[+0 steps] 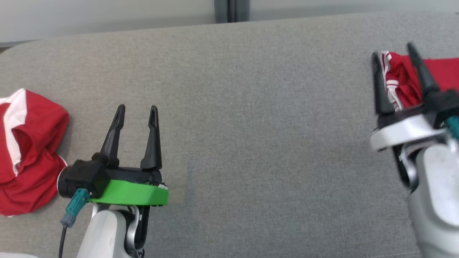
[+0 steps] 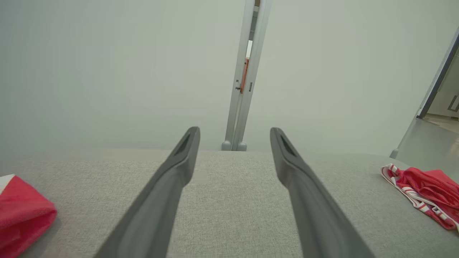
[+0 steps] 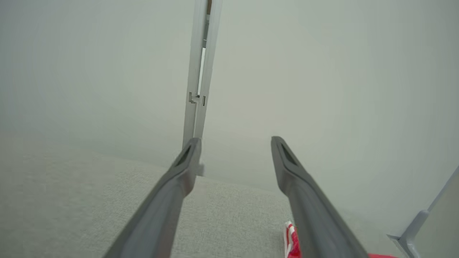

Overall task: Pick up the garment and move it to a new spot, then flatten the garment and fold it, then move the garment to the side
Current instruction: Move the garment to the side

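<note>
A crumpled red garment with white striped trim (image 1: 400, 77) lies at the right edge of the grey fabric table (image 1: 251, 125). My right gripper (image 1: 392, 50) hovers over it, open, with nothing between its fingers. In the right wrist view a bit of that garment (image 3: 292, 243) peeks out below the right gripper (image 3: 235, 140), beside one finger. A second red and white garment (image 1: 25, 150) is bunched up at the table's left edge. Just to its right, my left gripper (image 1: 138, 109) stands open and empty. From the left gripper (image 2: 235, 132), one garment (image 2: 21, 215) lies left and the striped one (image 2: 426, 193) right.
Between the two garments stretches the wide grey tabletop. Behind its far edge is a pale wall with a vertical metal post (image 1: 231, 10). The table's back left corner (image 1: 21, 46) is rounded. A doorway frame (image 2: 439, 82) stands off to the right.
</note>
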Tool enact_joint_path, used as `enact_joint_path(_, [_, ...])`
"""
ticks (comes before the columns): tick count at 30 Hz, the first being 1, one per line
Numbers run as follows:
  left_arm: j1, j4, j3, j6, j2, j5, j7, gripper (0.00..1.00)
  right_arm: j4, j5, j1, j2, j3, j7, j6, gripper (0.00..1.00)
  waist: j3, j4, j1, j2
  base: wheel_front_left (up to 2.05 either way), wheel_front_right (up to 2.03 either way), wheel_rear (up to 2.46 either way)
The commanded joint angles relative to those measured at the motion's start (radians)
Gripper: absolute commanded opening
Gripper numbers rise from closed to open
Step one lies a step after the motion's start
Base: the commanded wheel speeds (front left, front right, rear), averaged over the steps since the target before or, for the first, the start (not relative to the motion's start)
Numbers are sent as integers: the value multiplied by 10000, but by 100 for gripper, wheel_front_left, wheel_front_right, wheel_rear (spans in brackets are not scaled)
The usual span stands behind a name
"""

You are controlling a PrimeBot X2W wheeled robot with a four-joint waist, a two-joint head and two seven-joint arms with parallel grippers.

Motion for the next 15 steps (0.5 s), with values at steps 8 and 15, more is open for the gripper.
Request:
enact_joint_path(8, [1148,244,42,89,35,-221,-1,100,-1382,-38,2433,1579,-377,-28,-14,100,-1298,489,0,0,0,0,0])
enact_joint_path(15, [1841,270,-53,172,35,-259,1,100,-1822,376,3791,1853,-596,-27,-15,100,-1671,434,0,0,0,0,0])
